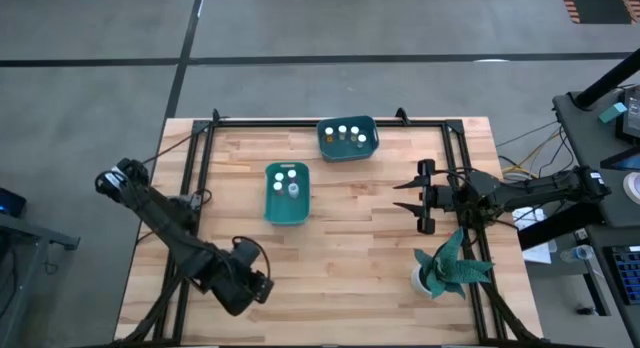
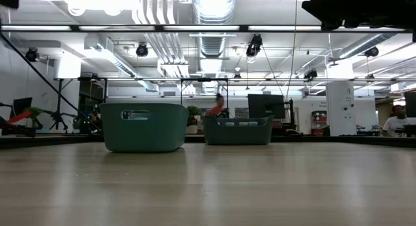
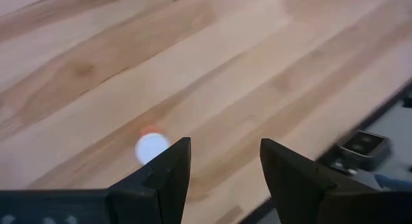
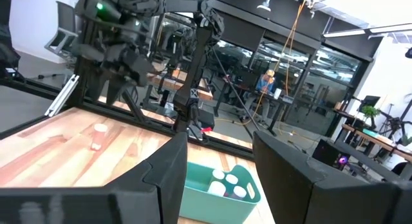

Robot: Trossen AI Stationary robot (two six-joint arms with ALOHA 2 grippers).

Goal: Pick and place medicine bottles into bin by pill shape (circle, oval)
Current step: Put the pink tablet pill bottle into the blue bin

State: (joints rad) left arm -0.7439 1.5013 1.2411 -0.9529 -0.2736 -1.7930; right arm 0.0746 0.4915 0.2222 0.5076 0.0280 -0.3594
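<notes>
One small bottle (image 3: 152, 147) with a white cap and an orange tint stands on the bare wood near the table's near-left corner; it also shows in the right wrist view (image 4: 98, 136). My left gripper (image 3: 225, 163) hovers over it, open, pointing down, the bottle just outside one finger (image 3: 168, 169). In the high view my left gripper (image 1: 262, 285) hides that bottle. Four bottles sit in the nearer teal bin (image 1: 286, 193). Several sit in the far teal bin (image 1: 348, 138). My right gripper (image 1: 402, 195) is open and empty, right of the bins, pointing toward the table's left.
A teal-leaved plant in a white pot (image 1: 448, 270) stands at the near right, just in front of my right arm. Black frame rails (image 1: 200, 163) run along the table's sides and far edge. In the low view both bins (image 2: 143, 127) stand far back.
</notes>
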